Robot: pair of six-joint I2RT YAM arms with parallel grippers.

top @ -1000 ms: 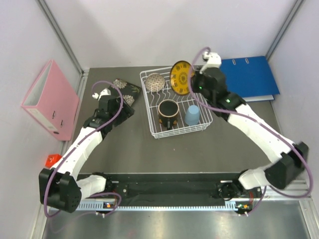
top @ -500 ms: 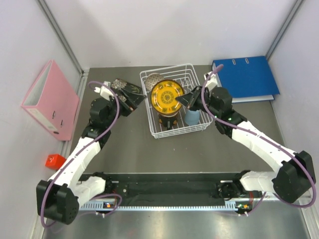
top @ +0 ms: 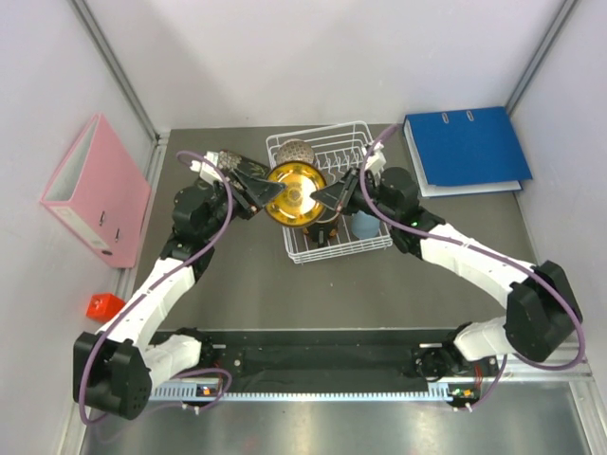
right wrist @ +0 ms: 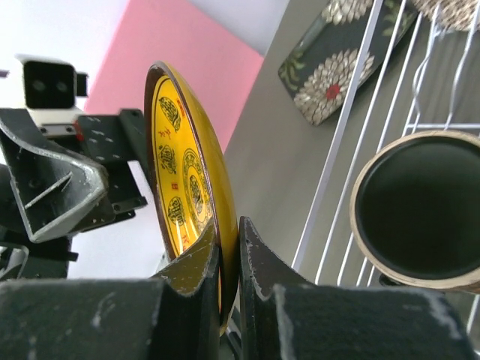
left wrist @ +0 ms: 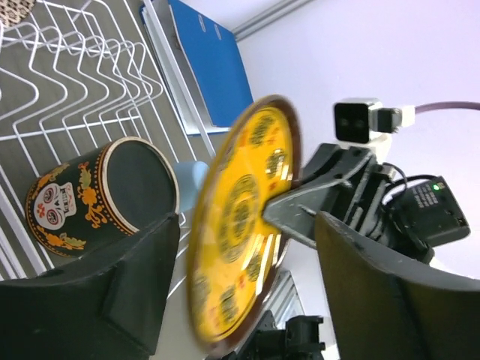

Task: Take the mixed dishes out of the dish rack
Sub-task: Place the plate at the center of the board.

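My right gripper (top: 329,196) is shut on the rim of the amber-yellow plate (top: 292,193) and holds it roughly level above the left side of the white wire dish rack (top: 379,239). The grip shows in the right wrist view (right wrist: 229,259). My left gripper (top: 262,189) is open, and the plate (left wrist: 240,225) is between its spread fingers (left wrist: 142,292). The dark mug with orange pattern (left wrist: 97,191) and the light-blue cup (top: 365,226) sit in the rack. The speckled bowl (top: 296,152) is at its back left. The floral square plate (right wrist: 337,67) lies on the table left of the rack.
A blue binder (top: 469,150) lies at the back right, clear of the rack's corner. A pink binder (top: 95,190) stands against the left wall. A small red object (top: 101,305) sits at the left edge. Upright prongs (left wrist: 82,67) fill the rack's back.
My right gripper has carried the yellow plate from the rack's back edge down and left. My left gripper has risen and swung right to meet the plate.
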